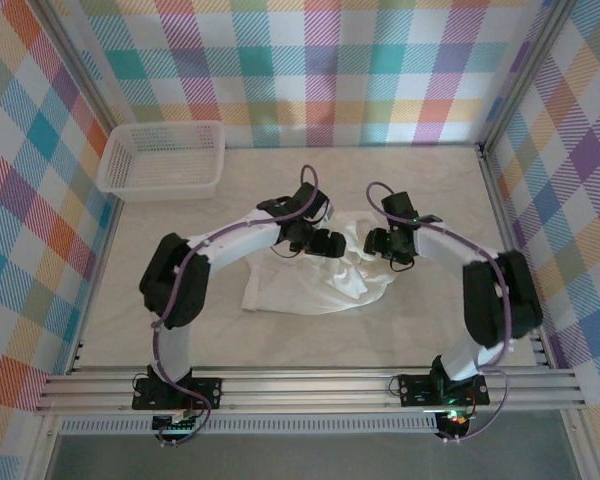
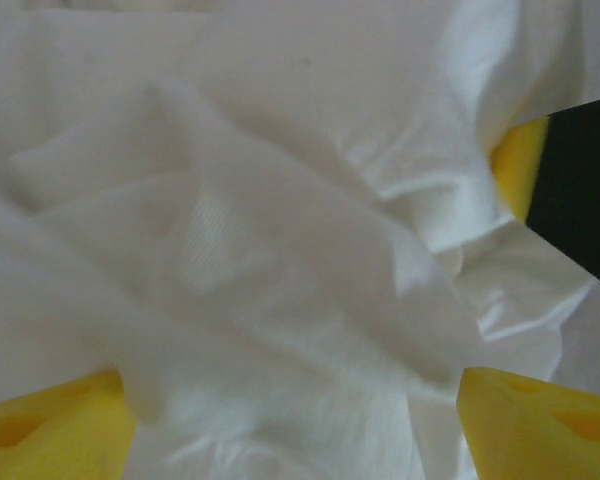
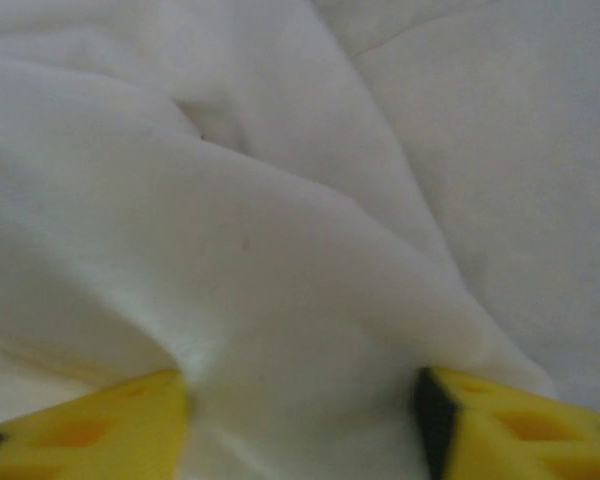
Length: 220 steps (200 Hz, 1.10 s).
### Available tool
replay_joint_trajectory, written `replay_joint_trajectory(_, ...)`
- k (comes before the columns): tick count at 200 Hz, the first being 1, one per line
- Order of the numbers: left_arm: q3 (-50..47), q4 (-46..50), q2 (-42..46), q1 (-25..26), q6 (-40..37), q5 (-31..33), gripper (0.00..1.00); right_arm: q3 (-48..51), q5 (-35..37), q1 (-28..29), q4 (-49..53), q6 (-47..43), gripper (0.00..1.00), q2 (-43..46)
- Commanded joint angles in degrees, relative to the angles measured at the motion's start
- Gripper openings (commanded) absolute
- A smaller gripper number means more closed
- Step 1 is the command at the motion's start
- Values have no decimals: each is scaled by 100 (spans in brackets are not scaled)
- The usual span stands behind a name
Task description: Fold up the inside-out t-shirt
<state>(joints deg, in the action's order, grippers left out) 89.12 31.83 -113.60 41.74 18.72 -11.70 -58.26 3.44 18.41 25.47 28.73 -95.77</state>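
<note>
The inside-out t-shirt (image 1: 320,280) lies crumpled and white in the middle of the table. Both arms reach in over its far edge. My left gripper (image 1: 328,243) hangs just above the bunched cloth, and in the left wrist view its yellow fingers (image 2: 50,430) stand wide apart, open, with folds of the t-shirt (image 2: 280,230) between and beyond them. My right gripper (image 1: 378,243) faces it from the right. In the right wrist view the right gripper (image 3: 302,380) is open, pressed down astride a raised ridge of the t-shirt (image 3: 280,260).
A white mesh basket (image 1: 162,160) stands at the back left of the table. The right gripper's yellow finger (image 2: 520,165) shows at the right of the left wrist view, close to the left gripper. Checked walls enclose the table on three sides.
</note>
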Motion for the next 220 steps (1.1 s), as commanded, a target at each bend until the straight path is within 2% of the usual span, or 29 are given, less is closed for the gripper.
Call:
replay_joint_trajectory(1, 423, 271, -438, 58, -75, 107, 72, -344, -574, -60, -237, -14, 28, -235)
replay_joint_trajectory(10, 425, 288, -582, 42, -113, 124, 60, -275, -565, -133, -336, 122, 11, -84)
replay_joint_trajectory(19, 296, 244, -596, -1, -138, 133, 45, -169, -570, -278, -393, 242, 0, 158)
replay_joint_trajectory(34, -173, 53, -378, -140, -135, 182, 14, 55, -859, -723, -490, 461, 0, 685)
replay_joint_trajectory(46, -663, -76, -88, -270, -131, 325, 0, 283, -1323, -1211, -610, 646, 0, 1109)
replay_joint_trajectory(64, -1452, -233, 423, -464, -183, 448, 0, 539, -1877, -1824, -597, 760, 0, 1536)
replay_joint_trajectory(87, -2351, -772, 1089, -552, -215, 116, 0, 503, -2460, -1848, -190, 240, 0, 1661)
replay_joint_trajectory(98, -2692, -1180, 1485, -528, -183, -88, 15, 611, -2965, -1836, -349, 194, 0, 1753)
replay_joint_trajectory(109, -2916, -1535, 1924, -485, -190, -109, 34, 730, -3462, -1803, -638, 224, 0, 1875)
replay_joint_trajectory(121, -2952, -1895, 2294, -441, -313, -69, 45, 731, -3793, -1743, -790, 260, 0, 1965)
replay_joint_trajectory(134, -2723, -1931, 2460, -326, -731, -111, 49, 631, -4175, -1645, -940, 263, 0, 2019)
replay_joint_trajectory(160, -1899, -1652, 2146, -15, -1680, -193, 56, 261, -4538, -1452, -935, 334, 0, 2027)
replay_joint_trajectory(188, -1025, -1319, 1415, 56, -2178, -315, 71, -56, -4669, -1337, -840, 494, 0, 2104)
replay_joint_trajectory(202, -694, -1337, 1071, 89, -2293, -282, 73, -147, -4711, -1282, -804, 528, 0, 2154)
replay_joint_trajectory(220, -490, -1544, 705, 73, -2152, 166, 72, -259, -4716, -1211, -688, 520, 1, 2177)
